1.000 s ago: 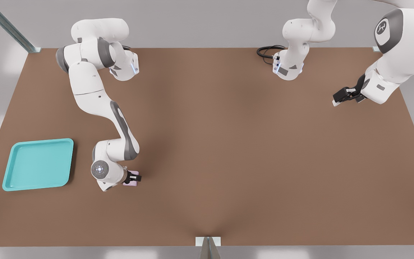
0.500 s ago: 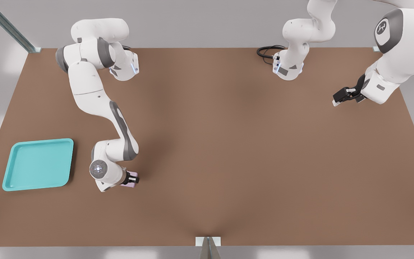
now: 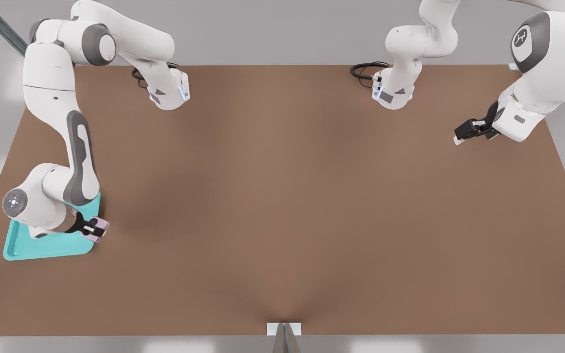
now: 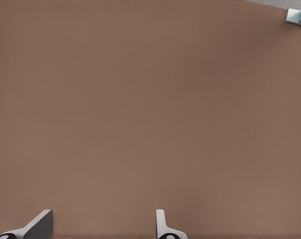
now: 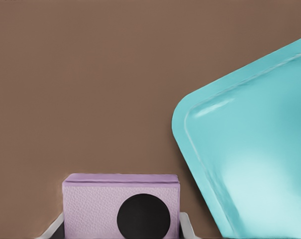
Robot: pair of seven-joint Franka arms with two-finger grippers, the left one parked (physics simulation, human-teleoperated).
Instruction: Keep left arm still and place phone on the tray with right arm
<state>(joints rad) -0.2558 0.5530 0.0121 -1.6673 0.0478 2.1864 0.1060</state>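
Brown table (image 3: 312, 196); fingers (image 3: 88, 228) gripping phone (image 3: 98, 229) tilted beside tray (image 3: 42, 247)

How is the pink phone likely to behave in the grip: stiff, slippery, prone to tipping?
The phone looks like a stiff, boxy slab, so probably no flexing. Its leather-like textured face suggests fair friction against the gripper fingers. Flat sides should settle squarely on the tray, not roll.

Plain matte brown across the table (image 3: 312, 196), with no pattern. Turquoise on the tray (image 3: 42, 247), paler and glossy where light catches its floor. Pale pink-lilac on the phone (image 5: 90, 204) with a faint leathery grain (one black round lens showing in the right wrist view). Black on the gripper (image 3: 92, 228) clamped on the phone, white with grey panels on the right arm (image 3: 47, 98).
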